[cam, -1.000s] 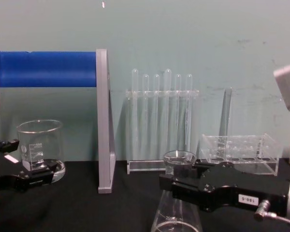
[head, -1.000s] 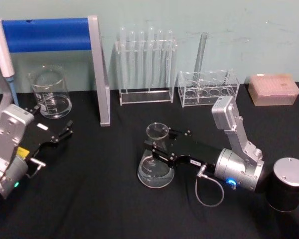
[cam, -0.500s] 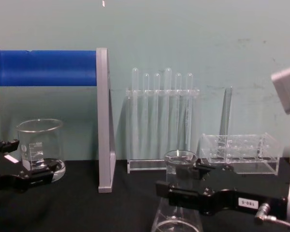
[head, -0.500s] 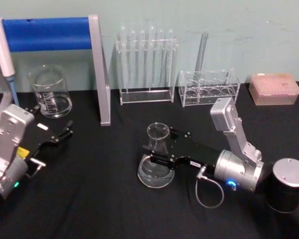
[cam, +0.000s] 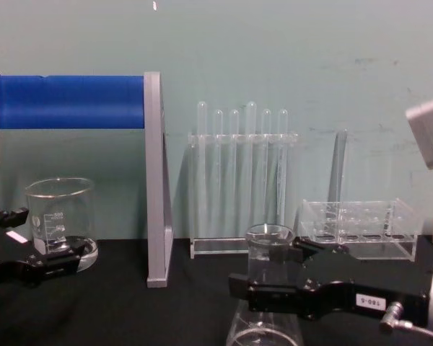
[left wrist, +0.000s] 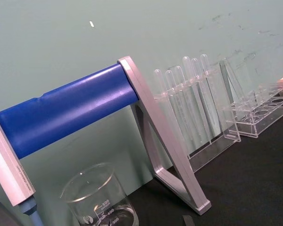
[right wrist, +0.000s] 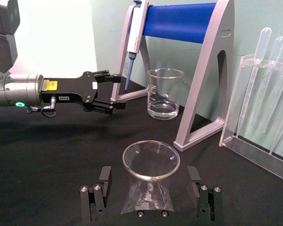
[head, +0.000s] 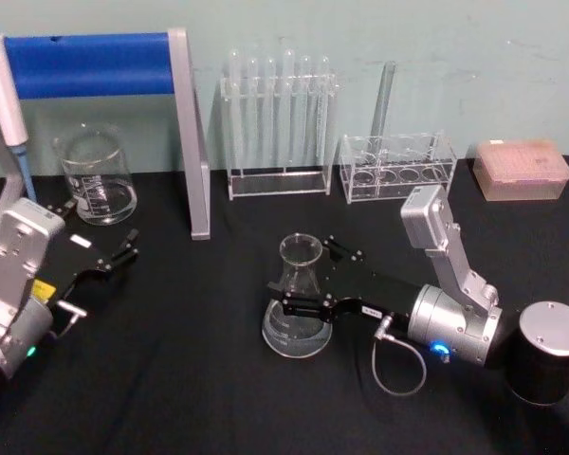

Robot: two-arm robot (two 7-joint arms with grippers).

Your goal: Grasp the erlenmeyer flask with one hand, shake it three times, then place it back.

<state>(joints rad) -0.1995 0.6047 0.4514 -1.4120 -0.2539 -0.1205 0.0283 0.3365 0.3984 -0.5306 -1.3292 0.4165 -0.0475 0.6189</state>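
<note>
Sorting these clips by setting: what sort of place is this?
Most likely a lab bench: a rack of test tubes, a glass beaker, a pipette on a blue stand, and a flask.

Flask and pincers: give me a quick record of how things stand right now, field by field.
flask: upright, base on the table
right pincer: open, one finger either side of the flask's neck, gaps visible in the right wrist view
left pincer: open, idle at the table's left, near the beaker
flask held: no
</note>
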